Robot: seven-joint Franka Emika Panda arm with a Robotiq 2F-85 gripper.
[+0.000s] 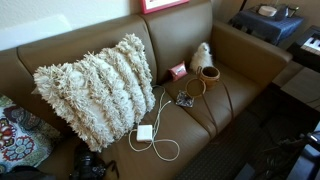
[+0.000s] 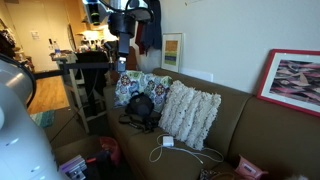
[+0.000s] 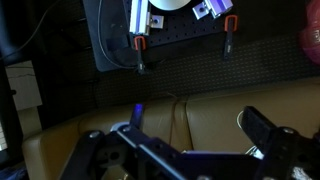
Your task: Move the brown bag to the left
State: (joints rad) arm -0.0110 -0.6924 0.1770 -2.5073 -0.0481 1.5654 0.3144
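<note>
Approach step: my claw (image 3: 190,124) hangs released, well apart from the brown bag (image 1: 208,73). Next I'd need to reach its hoop handle (image 1: 194,87) — then carry it left.

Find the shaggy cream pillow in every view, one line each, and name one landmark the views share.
In an exterior view: the shaggy cream pillow stands left of centre, leaning against the sofa back.
In an exterior view: it sits just right of centre, on the seat.
Wrist view: a bit of it shows at the bottom right.
Shared landmark: the brown sofa.
</note>
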